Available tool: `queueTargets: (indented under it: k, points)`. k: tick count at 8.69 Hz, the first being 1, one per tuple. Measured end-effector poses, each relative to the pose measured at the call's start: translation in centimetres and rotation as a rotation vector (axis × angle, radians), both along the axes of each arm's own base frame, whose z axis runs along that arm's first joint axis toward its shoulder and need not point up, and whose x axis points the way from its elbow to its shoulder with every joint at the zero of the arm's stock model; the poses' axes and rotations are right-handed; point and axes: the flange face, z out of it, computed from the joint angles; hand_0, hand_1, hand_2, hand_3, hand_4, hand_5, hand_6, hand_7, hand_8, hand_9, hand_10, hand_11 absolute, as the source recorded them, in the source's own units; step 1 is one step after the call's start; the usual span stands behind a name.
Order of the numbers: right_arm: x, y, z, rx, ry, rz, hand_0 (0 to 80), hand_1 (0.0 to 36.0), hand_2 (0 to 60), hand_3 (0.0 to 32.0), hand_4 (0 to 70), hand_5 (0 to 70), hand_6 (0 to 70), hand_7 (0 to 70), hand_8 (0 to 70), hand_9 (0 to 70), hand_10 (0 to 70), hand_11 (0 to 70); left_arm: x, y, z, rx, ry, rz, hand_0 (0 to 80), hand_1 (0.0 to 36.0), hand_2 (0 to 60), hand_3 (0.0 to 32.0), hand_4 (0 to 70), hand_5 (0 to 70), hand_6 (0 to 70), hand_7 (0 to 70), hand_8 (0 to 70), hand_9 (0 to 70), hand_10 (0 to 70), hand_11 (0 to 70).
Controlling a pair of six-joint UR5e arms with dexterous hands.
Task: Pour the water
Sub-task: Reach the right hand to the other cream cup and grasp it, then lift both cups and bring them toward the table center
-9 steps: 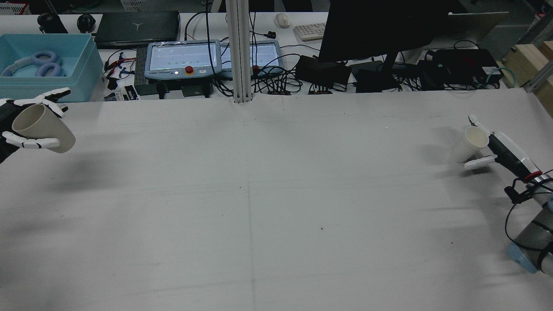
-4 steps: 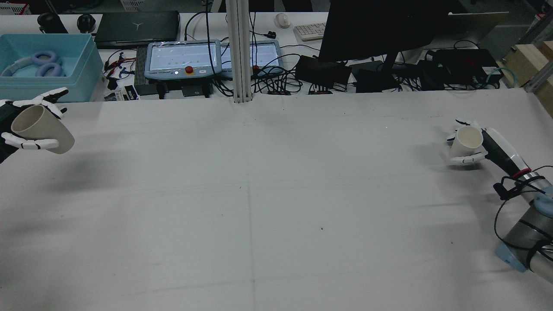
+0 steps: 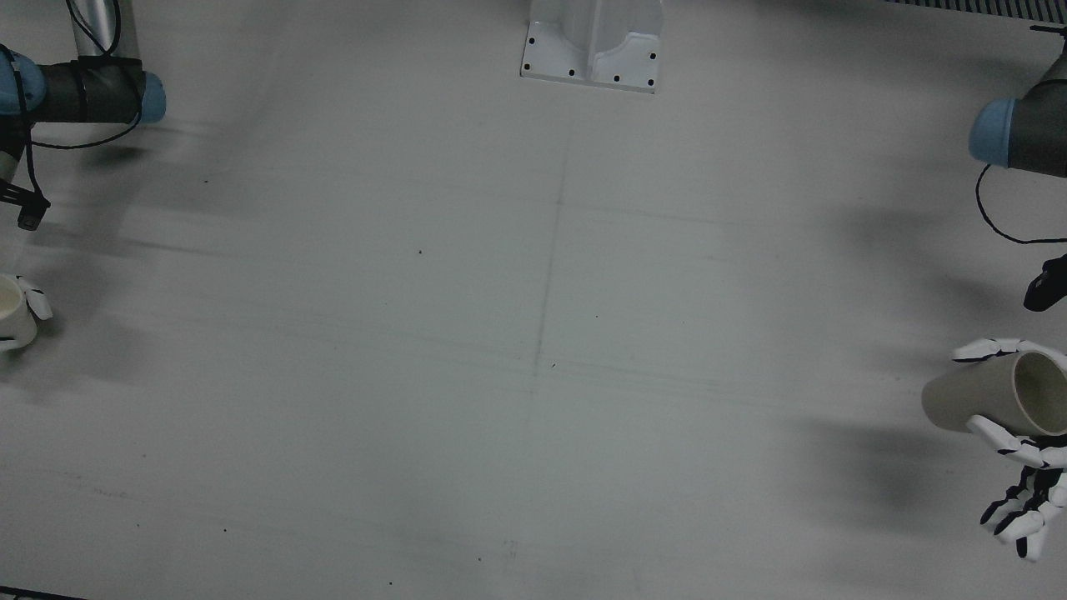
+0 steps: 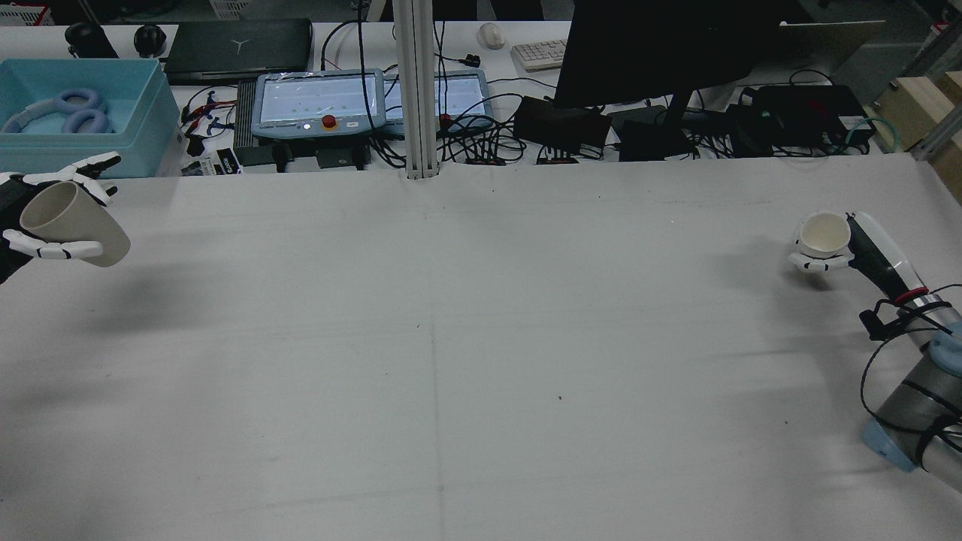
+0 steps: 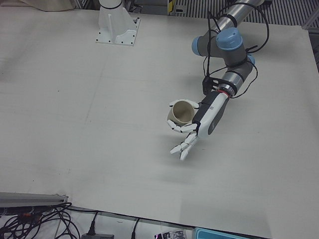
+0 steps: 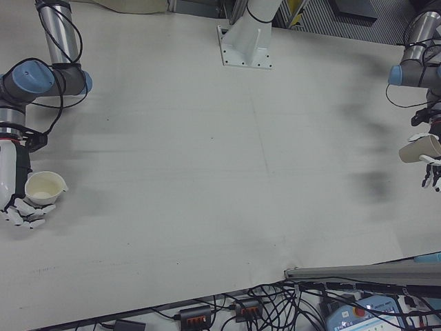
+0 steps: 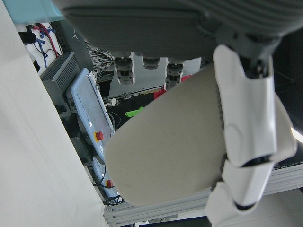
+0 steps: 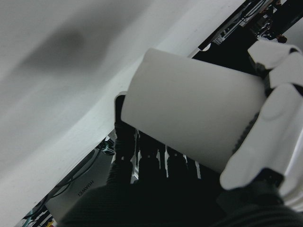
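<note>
At the far left edge of the rear view, the left robot hand (image 4: 30, 218) is clamped on a beige cup (image 4: 74, 223), fingers above and below its wall. The beige cup is tilted well over, its open mouth turned back toward the arm and its base pointing out over the counter (image 4: 451, 338); a soft shadow lies on the cloth beneath it, so it hangs clear of the surface. The left-front view shows some fingers of this hand splayed loose below the cup rather than wrapped around it. At the right side of the rear view, the right robot hand (image 4: 823, 259) is closed around a white cup (image 4: 823, 233), which stands about upright with its mouth facing up; the right-front view shows a small spout on its rim and fingers curled under and around its body. Whether either cup holds water cannot be told. The two cups are well apart, one at each side of the counter, with bare white cloth between them. Beyond the far edge of the counter sit a light blue bin (image 4: 83, 113), a teach pendant (image 4: 319, 101) and a dark monitor (image 4: 661, 49).
</note>
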Motion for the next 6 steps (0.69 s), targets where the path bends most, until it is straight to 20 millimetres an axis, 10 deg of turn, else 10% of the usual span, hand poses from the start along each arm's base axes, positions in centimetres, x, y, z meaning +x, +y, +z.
queueTargets:
  k: [3,6]
  points:
    - [0.9,-1.6,-6.5,0.101,-0.118,0.022,58.8,28.3,60.0,0.0,60.4,54.8,54.8,58.0,48.3,62.9,31.5,46.3,1.6,-1.9,-3.6,0.021,0.005,0.006,59.3,36.0,60.0,0.0,70.0,70.0,8.9,15.8,2.6,3.9,7.1,12.3]
    - [1.2,-2.3,-16.1,0.15,-0.173,0.017,64.1,32.3,60.0,0.0,62.9,56.9,56.3,56.5,45.3,57.0,26.0,39.6,9.3,-4.6,-14.1,0.071,0.01,0.079,59.2,36.0,60.0,0.0,70.0,70.0,9.3,15.8,3.0,4.5,7.9,13.5]
